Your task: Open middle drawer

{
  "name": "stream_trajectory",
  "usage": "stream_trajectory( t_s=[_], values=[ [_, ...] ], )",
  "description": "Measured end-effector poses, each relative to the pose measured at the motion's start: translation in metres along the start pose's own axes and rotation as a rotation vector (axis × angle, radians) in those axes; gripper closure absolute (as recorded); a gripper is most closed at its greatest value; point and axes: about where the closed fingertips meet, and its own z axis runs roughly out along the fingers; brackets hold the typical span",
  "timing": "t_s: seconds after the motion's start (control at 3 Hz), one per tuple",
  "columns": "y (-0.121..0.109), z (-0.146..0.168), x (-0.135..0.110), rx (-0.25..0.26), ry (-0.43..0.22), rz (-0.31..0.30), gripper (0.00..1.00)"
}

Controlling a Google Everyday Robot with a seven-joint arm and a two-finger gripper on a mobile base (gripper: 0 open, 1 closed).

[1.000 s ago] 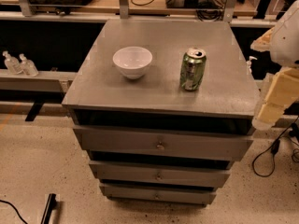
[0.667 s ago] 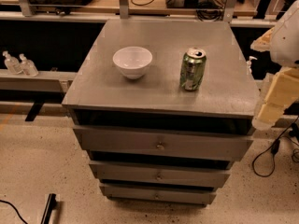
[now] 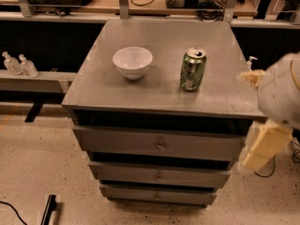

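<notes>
- The gripper (image 3: 262, 146) hangs at the right edge of the camera view, beside the right side of the grey cabinet (image 3: 101, 90), above the level of its top and apart from every drawer front.
- The gripper is wide open; only a pale cream part of it shows below the white rounded arm (image 3: 281, 93). It holds nothing that can be seen.
- The middle drawer (image 3: 197, 177) lies to the left of the gripper and lower. Its small round knob (image 3: 158, 176) is well apart from the gripper, and the drawer looks pushed in.
- The upper drawer (image 3: 117, 142) is to the left of the gripper and lower, with a dark gap above it.
- The lowest drawer (image 3: 140, 193) is below and to the left of the gripper, near the speckled floor (image 3: 42, 172).
- On the cabinet top, to the left of the gripper, a green can (image 3: 193, 69) stands upright.
- A white bowl (image 3: 132, 62) sits farther left of the can, apart from it.
- Two clear bottles (image 3: 18, 64) stand on a ledge far to the left of the gripper.
</notes>
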Motion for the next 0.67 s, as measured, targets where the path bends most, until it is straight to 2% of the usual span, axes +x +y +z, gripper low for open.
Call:
stream_trajectory(
  t_s=[0.33,0.67],
  values=[
    [0.044,0.030,0.028,0.028,-0.104,0.040,0.00],
    [0.065,0.041,0.047,0.061,-0.140,0.085,0.00]
  ],
)
